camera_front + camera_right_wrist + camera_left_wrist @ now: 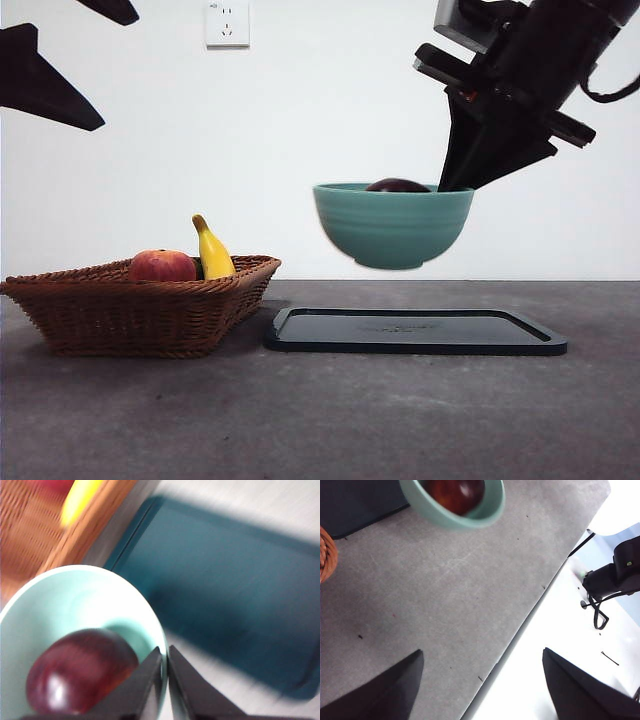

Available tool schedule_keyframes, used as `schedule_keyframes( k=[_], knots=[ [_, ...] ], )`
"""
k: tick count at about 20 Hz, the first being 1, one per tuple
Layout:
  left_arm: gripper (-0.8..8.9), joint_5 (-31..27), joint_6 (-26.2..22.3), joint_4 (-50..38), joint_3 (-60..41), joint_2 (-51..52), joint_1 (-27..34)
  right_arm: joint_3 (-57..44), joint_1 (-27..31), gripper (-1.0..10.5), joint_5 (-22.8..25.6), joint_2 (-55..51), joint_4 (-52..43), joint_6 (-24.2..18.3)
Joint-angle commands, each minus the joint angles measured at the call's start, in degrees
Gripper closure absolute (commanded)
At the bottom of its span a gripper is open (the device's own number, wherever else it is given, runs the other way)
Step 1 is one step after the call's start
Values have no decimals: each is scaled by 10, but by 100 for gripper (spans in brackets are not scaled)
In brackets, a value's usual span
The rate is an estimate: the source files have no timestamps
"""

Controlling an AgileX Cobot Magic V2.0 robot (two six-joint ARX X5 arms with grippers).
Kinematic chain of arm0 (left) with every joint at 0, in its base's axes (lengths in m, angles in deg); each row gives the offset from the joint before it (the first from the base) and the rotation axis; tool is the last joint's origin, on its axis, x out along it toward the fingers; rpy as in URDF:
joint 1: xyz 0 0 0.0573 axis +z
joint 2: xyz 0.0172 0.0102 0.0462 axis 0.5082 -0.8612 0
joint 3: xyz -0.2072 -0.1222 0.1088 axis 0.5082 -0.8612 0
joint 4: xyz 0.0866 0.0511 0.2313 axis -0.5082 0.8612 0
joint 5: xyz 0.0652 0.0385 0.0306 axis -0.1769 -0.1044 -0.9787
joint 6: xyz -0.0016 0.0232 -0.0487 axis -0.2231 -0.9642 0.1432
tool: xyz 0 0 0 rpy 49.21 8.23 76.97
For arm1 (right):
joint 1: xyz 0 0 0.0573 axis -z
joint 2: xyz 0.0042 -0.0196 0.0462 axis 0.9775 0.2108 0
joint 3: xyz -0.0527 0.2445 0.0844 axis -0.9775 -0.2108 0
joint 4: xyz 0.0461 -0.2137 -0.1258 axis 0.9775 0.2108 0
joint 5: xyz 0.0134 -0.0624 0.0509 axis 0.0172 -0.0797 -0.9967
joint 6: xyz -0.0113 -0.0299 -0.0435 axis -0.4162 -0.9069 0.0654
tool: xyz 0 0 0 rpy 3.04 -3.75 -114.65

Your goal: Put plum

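Note:
The dark maroon plum (397, 186) lies inside a teal bowl (393, 226); it also shows in the right wrist view (80, 677) and the left wrist view (456, 492). My right gripper (165, 667) is shut on the bowl's rim (159, 630) and holds the bowl in the air above the dark tray (415, 331). In the front view it comes down from the upper right (462, 178). My left gripper (480, 680) is open and empty, high over the table near its edge, away from the bowl (452, 505).
A wicker basket (140, 305) at the left holds a red-orange apple (162, 266) and a yellow banana (213, 250). The dark tray (225, 590) lies flat right of the basket. The left arm shows as black tips at the top left (45, 85).

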Motion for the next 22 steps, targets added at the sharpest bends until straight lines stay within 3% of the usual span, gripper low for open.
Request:
schedule_keyframes(
  k=[1, 10, 22],
  knots=[
    [439, 5, -11, -3, 6, -3, -3, 45, 18, 935, -1, 44, -2, -10],
    [439, 5, -11, -3, 6, -3, -3, 149, 61, 935, -1, 216, -33, -20],
    [439, 5, -11, -3, 6, -3, -3, 150, 61, 932, -2, 267, -52, -17]
  ],
)
